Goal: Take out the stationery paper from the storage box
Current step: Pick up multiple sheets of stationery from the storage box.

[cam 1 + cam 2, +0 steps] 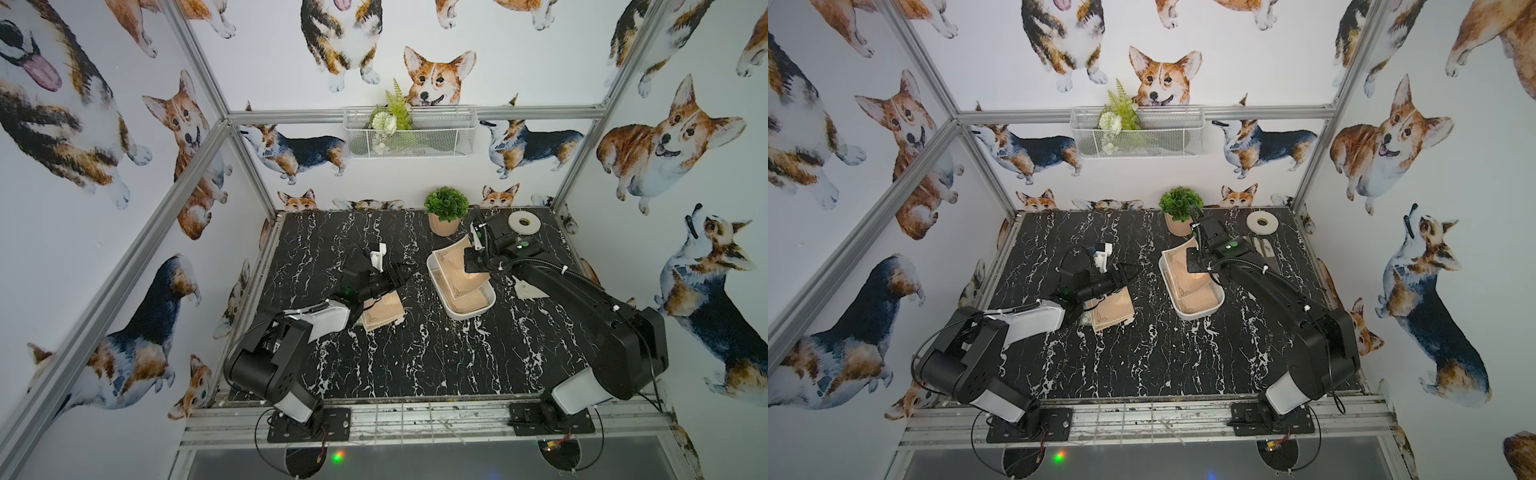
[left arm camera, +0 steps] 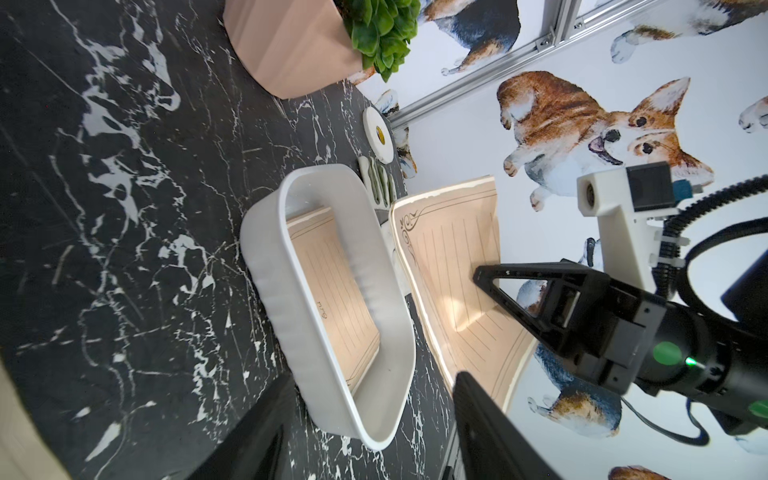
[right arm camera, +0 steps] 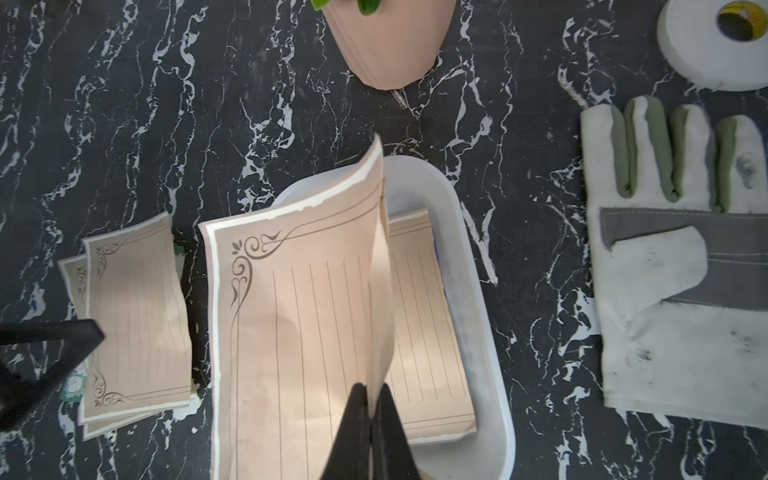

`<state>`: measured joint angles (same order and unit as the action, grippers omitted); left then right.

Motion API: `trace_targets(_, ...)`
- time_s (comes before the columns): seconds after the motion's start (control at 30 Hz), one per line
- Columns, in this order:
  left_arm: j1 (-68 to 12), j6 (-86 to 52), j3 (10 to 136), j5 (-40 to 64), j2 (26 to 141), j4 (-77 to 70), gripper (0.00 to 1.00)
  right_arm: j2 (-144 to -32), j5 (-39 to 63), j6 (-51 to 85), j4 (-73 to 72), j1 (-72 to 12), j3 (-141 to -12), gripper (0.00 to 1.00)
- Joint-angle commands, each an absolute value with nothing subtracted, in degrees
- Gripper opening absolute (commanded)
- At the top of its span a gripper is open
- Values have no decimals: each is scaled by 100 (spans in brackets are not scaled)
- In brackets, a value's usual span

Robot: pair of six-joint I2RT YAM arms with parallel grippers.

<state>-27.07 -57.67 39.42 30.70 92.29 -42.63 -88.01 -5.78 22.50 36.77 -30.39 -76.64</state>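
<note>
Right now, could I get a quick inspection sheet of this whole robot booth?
Surface: black marble-look tabletop, white veins.
Job's things: white storage box; one tan ruled sheet lifted above it, curling; another sheet lying inside; small pile on the table outside, near the left arm.
Clutter: potted plant, tape roll, work glove.
Fingers: right fingers shut on the lifted sheet; left fingers open, holding nothing.
Cables: black corrugated hose clipped along the right arm.
Surroundings: corgi-print walls, aluminium frame, wire basket with greenery on the back wall.
</note>
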Motion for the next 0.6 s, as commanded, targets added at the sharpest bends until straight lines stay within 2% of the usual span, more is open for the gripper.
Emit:
trace_targets(0.0, -2852, -6279, 4074, 3058, 9466, -5419, 64, -8848, -364, 2417, 3491, -3121, -7753, 0)
trace_targets(0.37, -3309, -6346, 4535, 3042, 10123, -5494, 61, -9018, -269, 2513, 3377, -3304, -7840, 0)
trace_targets(0.43, -3346, -6363, 4568, 3057, 10173, -5547, 57, -9018, -230, 2523, 3353, -3312, -7840, 0)
trace_targets(0.57, -3366, -6425, 4656, 3212, 10274, -5684, 43, -9043, -133, 2531, 3309, -3322, -7870, 0)
